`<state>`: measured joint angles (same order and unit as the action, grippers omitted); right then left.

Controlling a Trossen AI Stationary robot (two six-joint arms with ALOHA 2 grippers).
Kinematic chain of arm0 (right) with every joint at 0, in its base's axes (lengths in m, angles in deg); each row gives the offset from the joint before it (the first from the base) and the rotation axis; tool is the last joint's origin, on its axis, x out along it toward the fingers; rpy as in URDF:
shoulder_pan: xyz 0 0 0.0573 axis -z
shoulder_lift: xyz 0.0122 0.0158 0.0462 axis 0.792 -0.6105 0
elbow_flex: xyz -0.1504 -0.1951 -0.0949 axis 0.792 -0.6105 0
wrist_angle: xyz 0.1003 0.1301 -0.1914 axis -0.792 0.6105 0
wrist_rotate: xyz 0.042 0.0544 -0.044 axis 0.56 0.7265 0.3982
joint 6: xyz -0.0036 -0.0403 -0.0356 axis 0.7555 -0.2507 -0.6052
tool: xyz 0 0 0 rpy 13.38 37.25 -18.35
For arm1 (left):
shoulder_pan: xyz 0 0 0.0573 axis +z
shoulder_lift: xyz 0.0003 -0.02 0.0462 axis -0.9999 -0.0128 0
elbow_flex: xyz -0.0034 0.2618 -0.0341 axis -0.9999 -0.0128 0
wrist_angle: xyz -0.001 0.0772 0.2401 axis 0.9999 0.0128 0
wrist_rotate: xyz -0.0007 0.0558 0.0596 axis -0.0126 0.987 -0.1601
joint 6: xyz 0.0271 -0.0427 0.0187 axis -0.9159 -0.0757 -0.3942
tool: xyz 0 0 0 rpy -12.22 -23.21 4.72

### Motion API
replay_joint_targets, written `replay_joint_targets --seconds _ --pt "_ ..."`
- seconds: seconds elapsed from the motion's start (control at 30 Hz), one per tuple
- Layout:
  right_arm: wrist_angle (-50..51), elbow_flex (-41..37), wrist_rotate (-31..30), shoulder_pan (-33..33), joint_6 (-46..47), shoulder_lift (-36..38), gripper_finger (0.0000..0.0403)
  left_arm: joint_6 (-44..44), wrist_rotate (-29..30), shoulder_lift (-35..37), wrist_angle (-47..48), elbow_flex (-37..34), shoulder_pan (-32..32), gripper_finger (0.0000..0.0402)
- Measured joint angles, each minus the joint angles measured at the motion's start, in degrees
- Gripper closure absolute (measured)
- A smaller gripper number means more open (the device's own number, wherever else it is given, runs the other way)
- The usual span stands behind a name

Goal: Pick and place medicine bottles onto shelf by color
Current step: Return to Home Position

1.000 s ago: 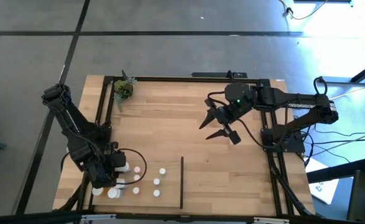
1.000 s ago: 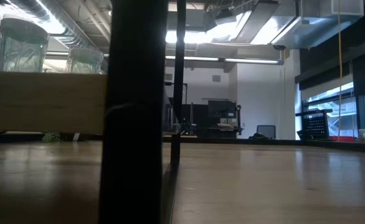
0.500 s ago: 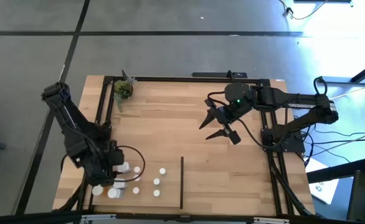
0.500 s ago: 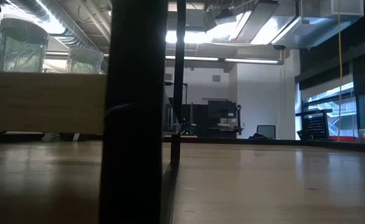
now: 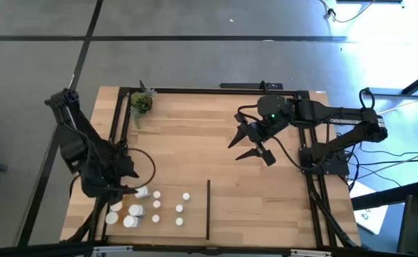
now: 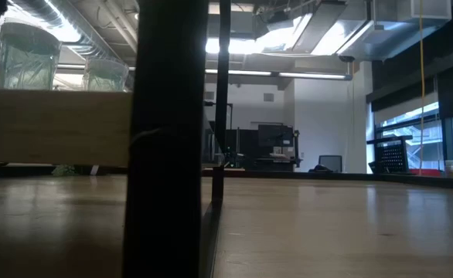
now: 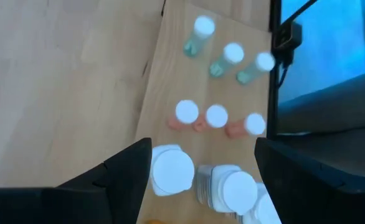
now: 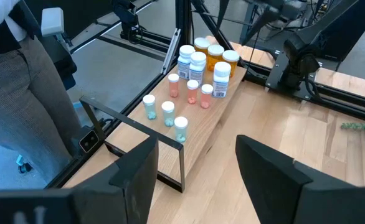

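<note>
My left gripper [image 5: 128,180] hangs at the lower left of the high view with its fingers spread and holding nothing. It is just above the medicine bottles [image 5: 156,205], which stand grouped on the shelf [image 5: 195,128] to the left of the black divider strip [image 5: 208,207].

In my left wrist view, the big white bottles [image 7: 173,169] sit lowest in the frame, between my fingers. The small orange bottles [image 7: 216,116] are mid-frame and the pale ones [image 7: 232,53] are near the top.

My right gripper [image 5: 235,150] waits right of centre, also spread and holding nothing.

I judge these bottles to be light, rigid plastic with smooth round walls. They would tip or slip easily, so I would pinch one across the body just under its cap, and squarely.
</note>
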<state>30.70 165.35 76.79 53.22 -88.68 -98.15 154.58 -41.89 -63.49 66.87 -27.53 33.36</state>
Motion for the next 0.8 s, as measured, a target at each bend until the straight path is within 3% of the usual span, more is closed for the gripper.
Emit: replay_joint_targets --seconds 0.13,0.23,0.53,0.8 --pt "0.0 0.0 0.0 0.0 0.0 0.0 0.0185 -2.4 1.2 2.2 0.1 0.0 0.0 0.0124" --pt "0.0 0.0 0.0 0.0 0.0 0.0 0.0185 -4.1 5.5 2.7 0.2 0.0 0.0 0.0125" --pt "0.0 0.0 0.0 0.0 0.0 0.0 0.0185 -5.8 35.2 5.3 0.4 0.0 1.3 0.0171" --pt "0.0 0.0 0.0 0.0 0.0 0.0 0.0185 -20.4 38.8 8.6 0.4 0.0 12.3 0.0213"
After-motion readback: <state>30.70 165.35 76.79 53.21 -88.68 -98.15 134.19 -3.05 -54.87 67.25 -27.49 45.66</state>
